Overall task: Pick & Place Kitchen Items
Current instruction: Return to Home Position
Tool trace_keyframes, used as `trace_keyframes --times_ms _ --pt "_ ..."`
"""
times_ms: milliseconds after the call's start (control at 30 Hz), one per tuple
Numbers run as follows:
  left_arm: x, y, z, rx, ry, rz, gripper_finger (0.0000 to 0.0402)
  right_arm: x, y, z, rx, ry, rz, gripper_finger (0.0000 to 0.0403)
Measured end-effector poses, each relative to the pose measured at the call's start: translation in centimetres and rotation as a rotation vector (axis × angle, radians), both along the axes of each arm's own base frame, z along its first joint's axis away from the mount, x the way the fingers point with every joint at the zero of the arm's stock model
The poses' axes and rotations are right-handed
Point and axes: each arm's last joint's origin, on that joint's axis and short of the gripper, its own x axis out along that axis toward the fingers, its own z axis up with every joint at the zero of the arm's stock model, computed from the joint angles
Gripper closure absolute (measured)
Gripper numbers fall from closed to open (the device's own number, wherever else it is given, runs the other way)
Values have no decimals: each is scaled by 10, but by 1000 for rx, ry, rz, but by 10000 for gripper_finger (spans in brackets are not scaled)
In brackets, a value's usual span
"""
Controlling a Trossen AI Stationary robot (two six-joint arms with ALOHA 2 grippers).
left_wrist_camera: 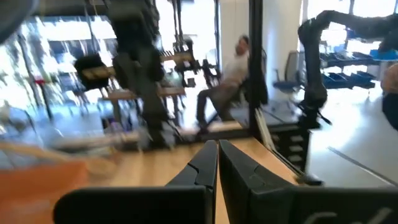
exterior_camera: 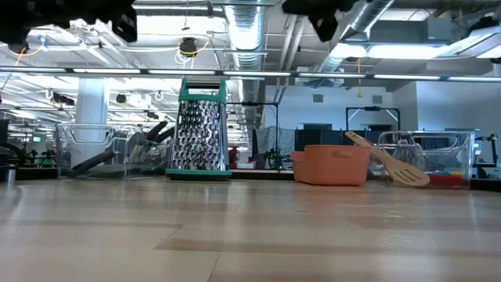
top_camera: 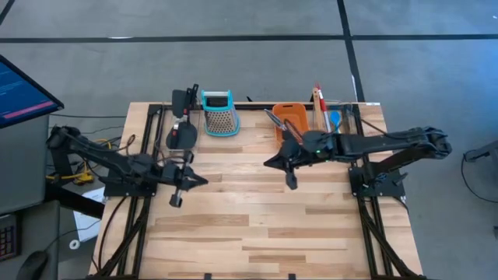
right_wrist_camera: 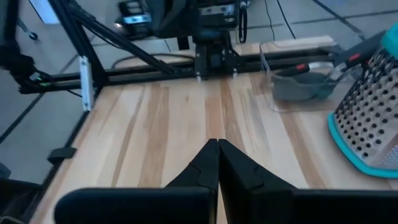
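Nothing's being carried at this point: the right claw (right_wrist_camera: 217, 144) is pressed together on nothing, and the same goes for the left claw (left_wrist_camera: 217, 143), both hung clear above the bare table (top_camera: 257, 225). What the tuck back home turns on is that every utensil is parked beyond the claws, along the far edge. The spoons (top_camera: 333, 118) are seen in the right bin (exterior_camera: 463, 142), behind and outboard of the right claw, with handles run roughly away from the robot. The turner (exterior_camera: 389, 163) is propped at the tub (top_camera: 296, 118) on its right-bin side, just behind that claw. The spatulas (top_camera: 184, 132) are stowed in the left bin (exterior_camera: 78, 142), behind the left claw and beside the grater (top_camera: 220, 113). The right arm is nearer the tub and is stretched long toward the middle, claw pointed at the left arm. The left arm is folded shorter, claw aimed back at it. A straight pull-back is judged safe, though the tub side should be watched.
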Motion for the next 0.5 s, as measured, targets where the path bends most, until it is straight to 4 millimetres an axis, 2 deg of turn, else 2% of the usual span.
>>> trace_keyframes --times_ms 233,500 --pt "-23 15 24 -4 -164 61 400 -27 6 23 -14 -52 2 403" --pt "-51 28 31 -11 -206 110 400 -58 14 46 -89 -125 -37 403"
